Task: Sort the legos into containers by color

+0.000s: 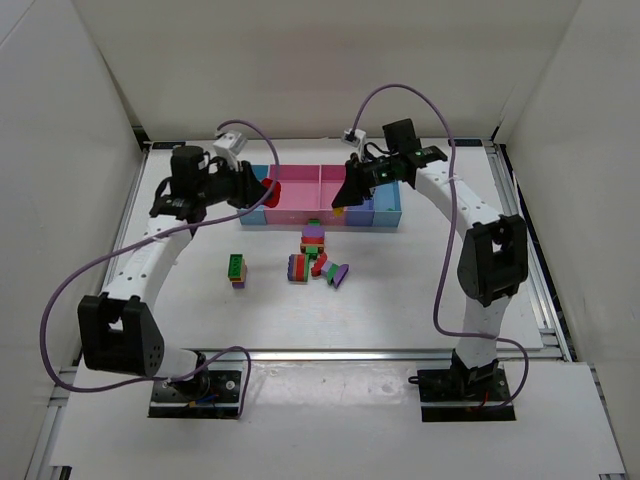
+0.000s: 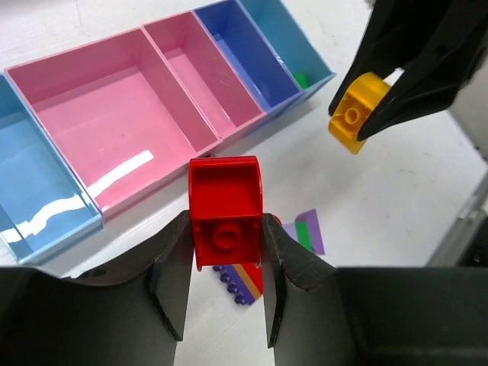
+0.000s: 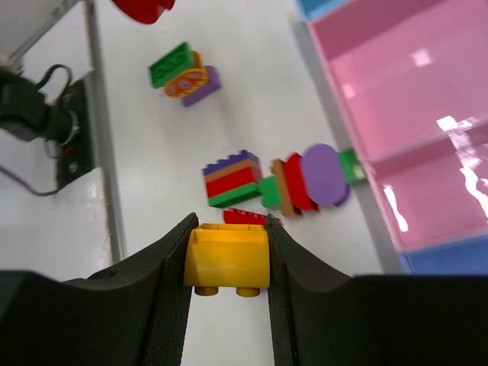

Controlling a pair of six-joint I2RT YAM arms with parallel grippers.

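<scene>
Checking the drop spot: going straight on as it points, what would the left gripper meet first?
Probably the left pink compartment, the held red brick leading; depth is unclear.

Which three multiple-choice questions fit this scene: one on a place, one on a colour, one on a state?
1. Where do the loose legos lie?
A) in a pink compartment
B) on the table, outside the tray
C) on an arm base

2. What colour is the held brick between the right fingers?
A) red
B) yellow
C) green

3. How are the left fingers?
A) open, empty
B) shut on nothing
C) shut on a red brick

Answers:
1 B: the top view shows them on the table.
2 B: the right wrist view shows it yellow.
3 C: the brick sits clamped between them.
</scene>
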